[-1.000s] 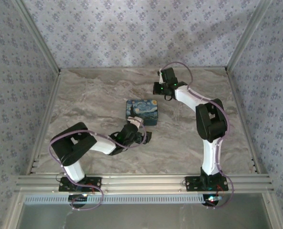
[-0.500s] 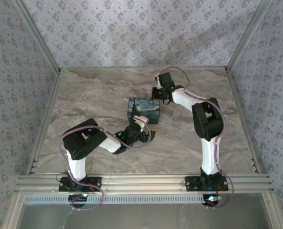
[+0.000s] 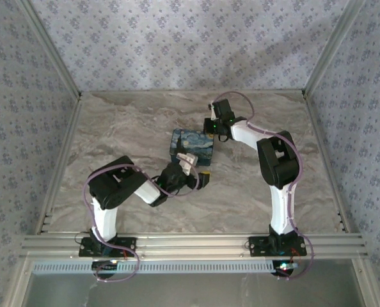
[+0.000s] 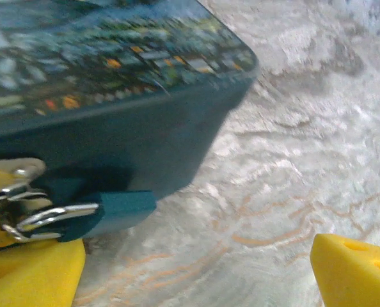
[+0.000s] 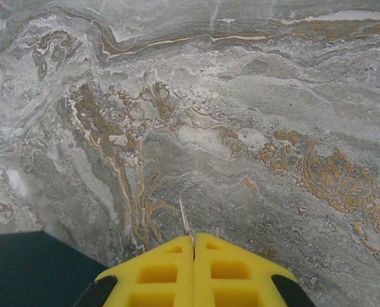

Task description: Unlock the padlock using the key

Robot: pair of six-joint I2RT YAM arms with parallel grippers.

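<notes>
My left gripper (image 4: pixel 196 278) stands wide, one yellow finger just beside the small teal-blue padlock (image 4: pixel 110 211), which hangs by its metal shackle at the front of the dark night-sky-print box (image 4: pixel 113 83). I judge that is to steady it. My right gripper (image 5: pixel 194 242) is pinched tight on the thin pale metal key (image 5: pixel 184 225), blade forward over the marbled table (image 5: pixel 254 96), ready for lining up.
</notes>
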